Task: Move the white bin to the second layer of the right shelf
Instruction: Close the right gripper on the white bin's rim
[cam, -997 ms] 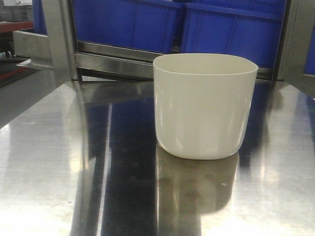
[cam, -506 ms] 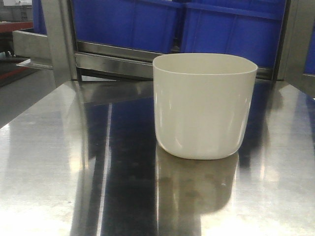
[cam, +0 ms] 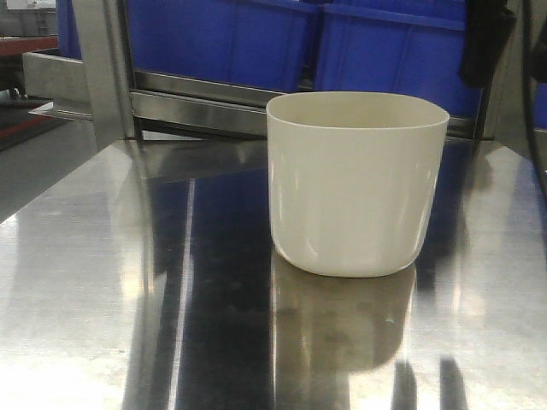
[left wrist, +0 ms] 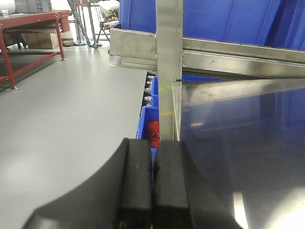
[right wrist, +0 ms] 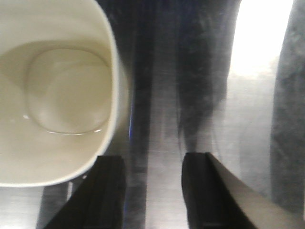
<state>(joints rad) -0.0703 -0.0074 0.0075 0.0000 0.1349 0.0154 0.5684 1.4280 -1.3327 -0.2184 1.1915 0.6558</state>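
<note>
The white bin (cam: 357, 184) stands upright and empty on the steel cart top (cam: 102, 282), right of centre in the front view. In the right wrist view the white bin (right wrist: 52, 90) fills the upper left, seen from above. My right gripper (right wrist: 153, 161) hovers open over the bare steel just right of the bin's rim, and its left finger (right wrist: 107, 191) is close to the bin's corner. A dark part of my right arm (cam: 485, 43) shows at the top right. My left gripper (left wrist: 152, 157) is shut on nothing, at the cart's left edge. The right shelf second layer is out of view.
Blue ribbed crates (cam: 256, 38) sit on a steel rack behind the cart. A steel post (left wrist: 169, 62) rises at the cart's left corner. Below it is a blue crate (left wrist: 145, 121) holding something red. A red-framed table (left wrist: 33, 28) stands far left on the grey floor.
A dark part of my right arm has come into the top right of the front view, and its reflections show on the steel. The bin has not moved.
</note>
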